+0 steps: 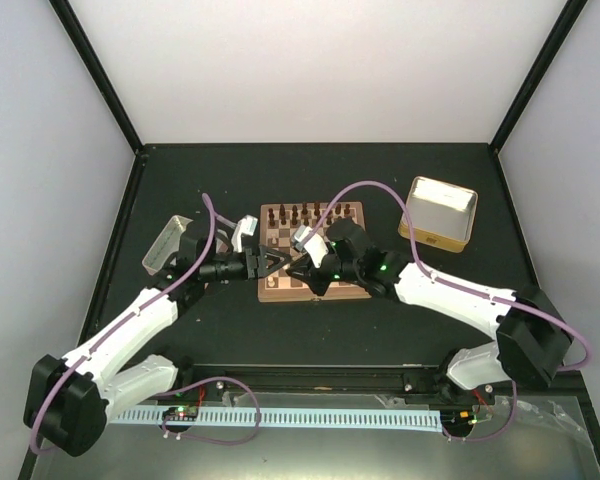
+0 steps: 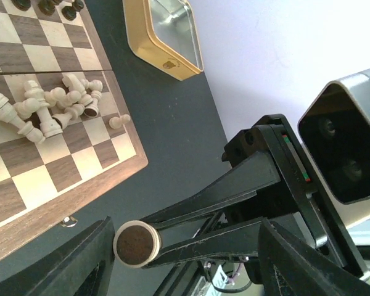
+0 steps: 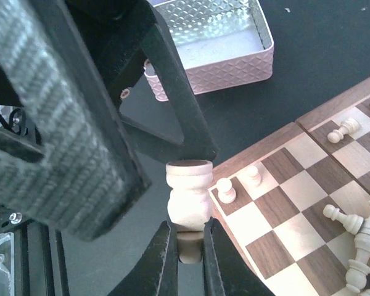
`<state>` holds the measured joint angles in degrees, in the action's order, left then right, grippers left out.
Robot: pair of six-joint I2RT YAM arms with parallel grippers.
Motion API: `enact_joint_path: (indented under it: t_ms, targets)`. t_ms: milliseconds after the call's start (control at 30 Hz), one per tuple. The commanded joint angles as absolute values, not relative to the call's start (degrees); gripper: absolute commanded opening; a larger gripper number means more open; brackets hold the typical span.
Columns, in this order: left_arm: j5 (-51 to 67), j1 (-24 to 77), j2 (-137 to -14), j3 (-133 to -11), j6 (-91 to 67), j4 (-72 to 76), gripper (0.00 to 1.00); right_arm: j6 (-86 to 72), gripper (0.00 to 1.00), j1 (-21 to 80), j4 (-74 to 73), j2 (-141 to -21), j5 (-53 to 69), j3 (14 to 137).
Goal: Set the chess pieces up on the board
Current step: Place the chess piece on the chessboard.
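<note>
The board [image 1: 280,287] lies mid-table with both grippers meeting over its near left edge. My right gripper [image 3: 190,246] is shut on a pale chess piece [image 3: 189,194], held by its narrow end with the round felt base [image 2: 134,243] pointing at the left gripper. My left gripper [image 2: 182,259] is open, its fingers [image 2: 89,259] standing wide on either side of that base without touching it. Two pale pawns [image 3: 226,190] stand on the board [image 3: 296,203] at its corner. Several pale pieces [image 2: 49,108] lie in a heap on the board [image 2: 49,179].
Dark pieces [image 1: 310,213] line the board's far row. A gold tin [image 1: 440,212] sits to the right of the board, and a shallow silver tray [image 3: 209,37] to its left by the left arm. A ribbed strip [image 1: 280,417] runs along the near edge.
</note>
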<state>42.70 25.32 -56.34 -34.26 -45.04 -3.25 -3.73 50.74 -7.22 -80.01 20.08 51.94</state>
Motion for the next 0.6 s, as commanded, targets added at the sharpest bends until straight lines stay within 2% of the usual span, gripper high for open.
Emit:
enact_joint_path:
  t_ms: [0,167,333,433,567]
  targets:
    - [46.27,25.22,-56.94,-34.1,-46.83,0.8,0.61,-3.76,0.07,50.89,-2.27,-78.27,23.4,50.98]
    - [46.8,25.22,-58.35,-33.93,-46.46,0.81,0.5,-3.7,0.08,50.89,-2.01,-77.72,23.92,50.52]
    - [47.14,25.31,-58.48,-33.71,-46.12,0.4,0.23,-5.13,0.08,50.83,-1.49,-76.99,22.13,50.13]
    - [47.77,25.31,-57.54,-32.91,-47.78,2.04,0.08,-9.78,0.13,50.91,0.18,-75.78,21.42,49.4]
    - [48.29,25.31,-55.8,-32.5,-52.08,4.08,0.03,-16.74,0.19,50.91,6.66,-73.19,22.16,46.07]
